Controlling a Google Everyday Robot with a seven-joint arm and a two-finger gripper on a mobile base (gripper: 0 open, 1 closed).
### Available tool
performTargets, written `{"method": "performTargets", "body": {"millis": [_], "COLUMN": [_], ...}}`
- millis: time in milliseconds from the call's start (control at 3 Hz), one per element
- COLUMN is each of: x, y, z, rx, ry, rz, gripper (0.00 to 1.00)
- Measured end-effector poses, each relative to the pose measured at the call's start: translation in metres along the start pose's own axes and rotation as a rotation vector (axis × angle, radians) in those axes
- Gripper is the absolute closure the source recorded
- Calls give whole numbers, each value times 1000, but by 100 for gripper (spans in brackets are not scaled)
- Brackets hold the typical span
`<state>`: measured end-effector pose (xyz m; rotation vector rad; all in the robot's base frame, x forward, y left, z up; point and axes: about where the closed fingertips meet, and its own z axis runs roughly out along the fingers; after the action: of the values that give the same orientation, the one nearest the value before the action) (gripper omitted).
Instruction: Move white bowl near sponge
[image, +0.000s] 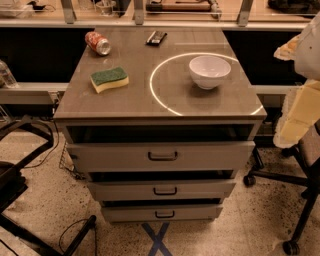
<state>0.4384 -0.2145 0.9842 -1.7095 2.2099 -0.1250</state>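
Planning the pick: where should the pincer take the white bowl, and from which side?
Grip the white bowl by its right rim, from above: it stands upright, mouth open, with a thin wall. The pincer hangs right of the cabinet top.

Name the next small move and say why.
Probably bring the gripper, at the right edge off the cabinet top, leftward over the white bowl: the bowl stands ungrasped on the right, apart from the sponge at left.
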Motion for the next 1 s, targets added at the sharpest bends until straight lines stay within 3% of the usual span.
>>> {"method": "performTargets", "body": {"millis": [333, 667, 1000], "x": [0, -10, -25], "y": [0, -23, -62], "z": [0, 20, 53], "rx": [0, 13, 27], "ry": [0, -7, 4], "rz": [0, -65, -140], "gripper": [0, 0, 0]}}
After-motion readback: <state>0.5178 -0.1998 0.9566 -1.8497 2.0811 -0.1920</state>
